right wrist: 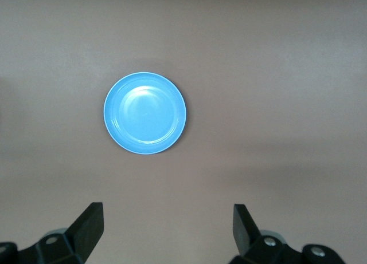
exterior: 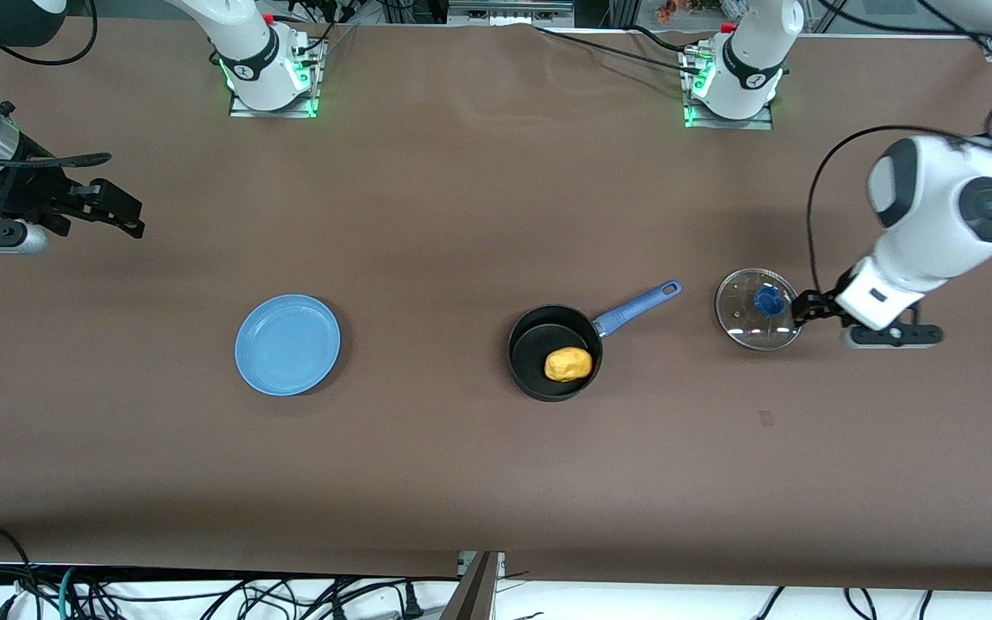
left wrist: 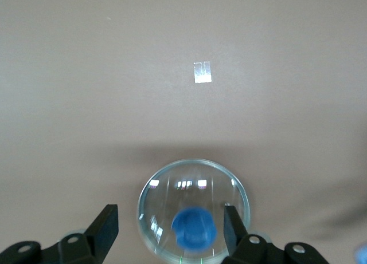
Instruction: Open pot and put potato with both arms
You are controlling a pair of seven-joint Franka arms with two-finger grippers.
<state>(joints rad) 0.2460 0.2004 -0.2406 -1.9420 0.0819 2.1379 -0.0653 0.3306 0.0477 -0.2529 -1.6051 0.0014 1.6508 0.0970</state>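
- Potato [exterior: 568, 364] sits in the open pot [exterior: 553, 351]; glass lid [exterior: 758, 308] lies on the desk [exterior: 461, 215] beneath the spread, empty left gripper [left wrist: 170, 232].
- Right gripper [right wrist: 167, 225], wide and empty, waits.
- Lid looks fragile and slick; its blue knob [left wrist: 194, 228] is the likely hold.

Left arm comes in from its base and bends down at its end of the table, wrist roughly level, left gripper [exterior: 806, 307] low with fingers [left wrist: 105, 229] spread wide. Right arm is parked up at its own end, just waiting, wrist roughly level. Right gripper [exterior: 121, 215] is up in the air, fingers [right wrist: 92, 221] wide apart, holding nothing.
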